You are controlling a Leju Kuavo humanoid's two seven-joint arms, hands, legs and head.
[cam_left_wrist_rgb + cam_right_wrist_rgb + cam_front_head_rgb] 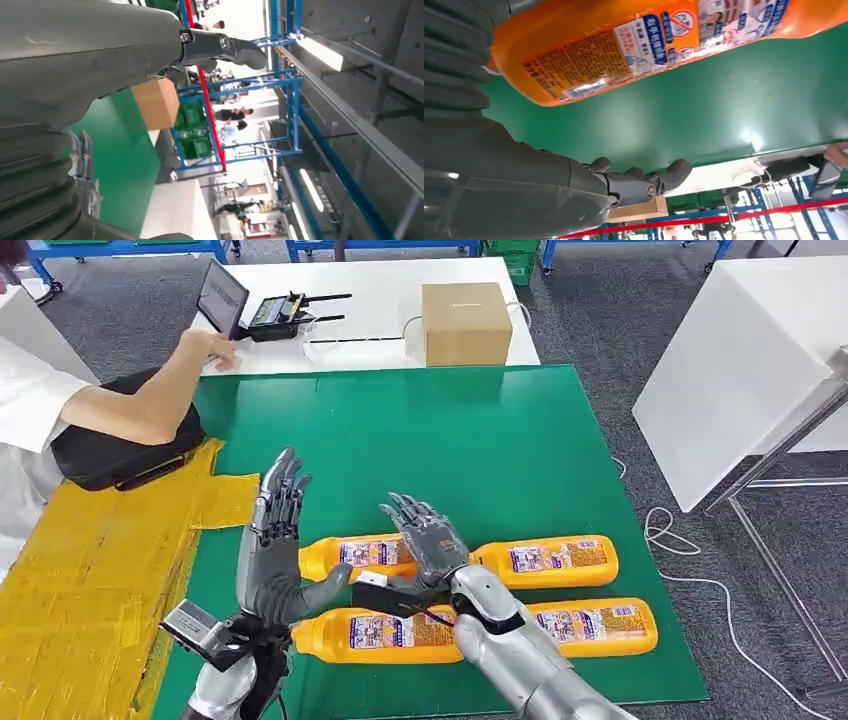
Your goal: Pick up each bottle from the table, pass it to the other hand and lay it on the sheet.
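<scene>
Several orange bottles with blue-and-white labels lie on their sides in two rows on the green mat. My right hand hovers palm down over the back-left bottle, fingers spread, holding nothing. In the right wrist view that bottle lies close beside the hand, not within its fingers. The back-right bottle and the front pair lie untouched. My left hand is raised upright and open to the left of the bottles. The yellow sheet covers the table's left side.
A person at the far left rests an arm over a black bag, next to a tablet and a black device. A cardboard box stands behind the mat. A white table stands on the right.
</scene>
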